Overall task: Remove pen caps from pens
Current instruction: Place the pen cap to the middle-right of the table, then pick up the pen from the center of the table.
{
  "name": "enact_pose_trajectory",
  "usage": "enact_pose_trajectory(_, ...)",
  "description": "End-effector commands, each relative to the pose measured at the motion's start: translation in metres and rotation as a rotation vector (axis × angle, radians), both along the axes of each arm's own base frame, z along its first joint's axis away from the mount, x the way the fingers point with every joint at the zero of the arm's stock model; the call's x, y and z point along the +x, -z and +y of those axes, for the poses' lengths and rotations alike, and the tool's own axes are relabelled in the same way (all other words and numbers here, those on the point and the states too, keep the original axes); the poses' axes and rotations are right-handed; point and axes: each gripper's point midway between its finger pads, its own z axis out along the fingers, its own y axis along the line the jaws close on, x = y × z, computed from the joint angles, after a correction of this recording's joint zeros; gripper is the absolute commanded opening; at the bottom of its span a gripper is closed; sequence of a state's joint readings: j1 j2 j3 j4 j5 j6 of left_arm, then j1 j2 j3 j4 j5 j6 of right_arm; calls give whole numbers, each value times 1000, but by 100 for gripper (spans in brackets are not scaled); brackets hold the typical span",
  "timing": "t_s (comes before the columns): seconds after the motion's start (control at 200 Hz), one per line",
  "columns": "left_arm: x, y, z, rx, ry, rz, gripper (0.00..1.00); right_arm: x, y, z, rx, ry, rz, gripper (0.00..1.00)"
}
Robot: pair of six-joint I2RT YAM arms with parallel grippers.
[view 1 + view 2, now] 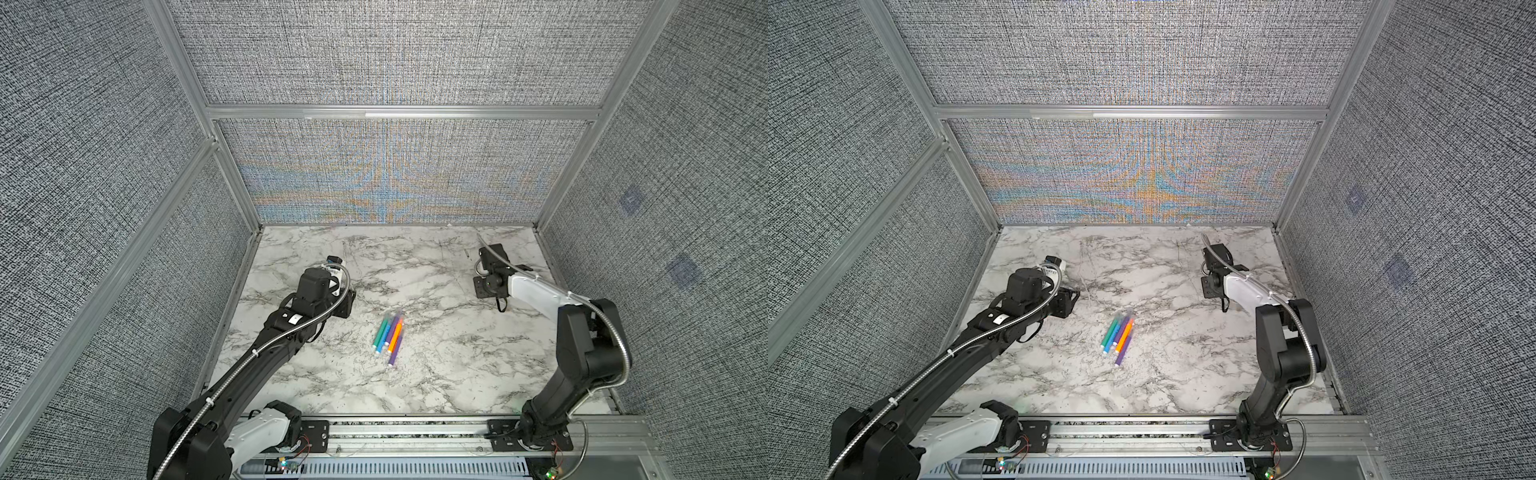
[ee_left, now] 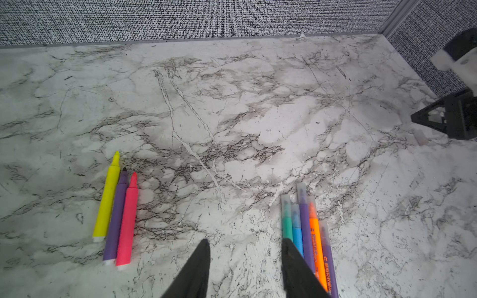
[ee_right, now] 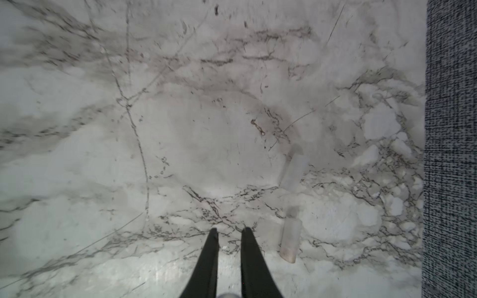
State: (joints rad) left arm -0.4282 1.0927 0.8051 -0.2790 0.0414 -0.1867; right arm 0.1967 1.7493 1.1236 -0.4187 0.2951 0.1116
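**A:** What is hard to make out?

**B:** The caps. In the right wrist view the lower cap point(image 3: 291, 241) lies right of centre on the marble tabletop point(image 3: 180, 154) and is fairly sharp. The upper cap point(image 3: 293, 170) above it is only a pale smear. In the left wrist view a third cap point(image 2: 420, 136) barely shows near the right edge. It lies just beside a dark gripper body that the frame cuts off.

**A:** And the pens?

**B:** The capped pens point(image 2: 307, 232) lie side by side at the lower right of the left wrist view: green, blue, purple, orange, purple. Clear caps fog their tips. Their lower ends are hidden behind a black finger or run out of the frame. Both top views show this bundle mid-table.

**A:** Any others?

**B:** The uncapped pens point(image 2: 116, 214), yellow, purple and pink, lie touching at the lower left, tips bare. Neither top view shows them, because the left arm covers that part of the table.

**A:** The grippers?

**B:** The left gripper point(image 2: 244, 241) has its fingers spread apart over bare marble between the two groups, with nothing between them. The right gripper point(image 3: 230, 229) has its fingers drawn together to a thin slit and grips a whitish cap, its end just showing between them. The lower cap lies just to its right.
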Motion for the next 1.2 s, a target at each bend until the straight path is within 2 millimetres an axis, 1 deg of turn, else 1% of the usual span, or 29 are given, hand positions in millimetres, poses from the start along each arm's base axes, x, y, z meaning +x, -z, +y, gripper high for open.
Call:
enact_pose_trajectory(0.0, 3, -13, -7, -25, 14, -53, 46, 0, 17, -6, -23, 7, 39, 0)
enact_pose_trajectory(0.1, 1, -12, -8, -19, 14, -54, 46, 2, 34, -6, -25, 10, 66, 0)
enact_pose_trajectory(0.19, 0, -9, -9, -18, 14, -55, 47, 3, 43, -7, -35, 8, 89, 0)
enact_pose_trajectory(0.265, -1, -8, -10, -14, 14, -52, 47, 3, 44, -11, -63, 13, 100, 0)
enact_pose_trajectory(0.38, -2, -7, -12, -7, 23, -48, 47, 3, 41, -12, -62, 12, 87, 0)
enact_pose_trajectory(0.495, -3, -4, -16, 2, 35, -40, 47, 2, 43, -13, -65, 13, 94, 6)
enact_pose_trajectory(0.565, -5, 2, -17, 14, 39, -17, 47, 2, 42, -12, -57, 10, 92, 11)
enact_pose_trajectory(0.72, -12, 19, -27, 30, 68, 22, 48, 3, 36, -9, -38, 4, 69, 19)
enact_pose_trajectory(0.89, -19, 39, -40, 88, 93, 83, 48, 3, 25, -7, -22, 3, 40, 28)
enact_pose_trajectory(0.98, -27, 47, -53, 101, 129, 103, 48, 1, 19, -7, -13, 3, 23, 31)
enact_pose_trajectory(1.1, -40, 52, -69, 97, 168, 111, 47, 0, 14, -4, 2, 1, 9, 32)
enact_pose_trajectory(1.195, -58, 60, -80, 106, 199, 131, 47, -1, 3, 2, 28, -12, -22, 32)
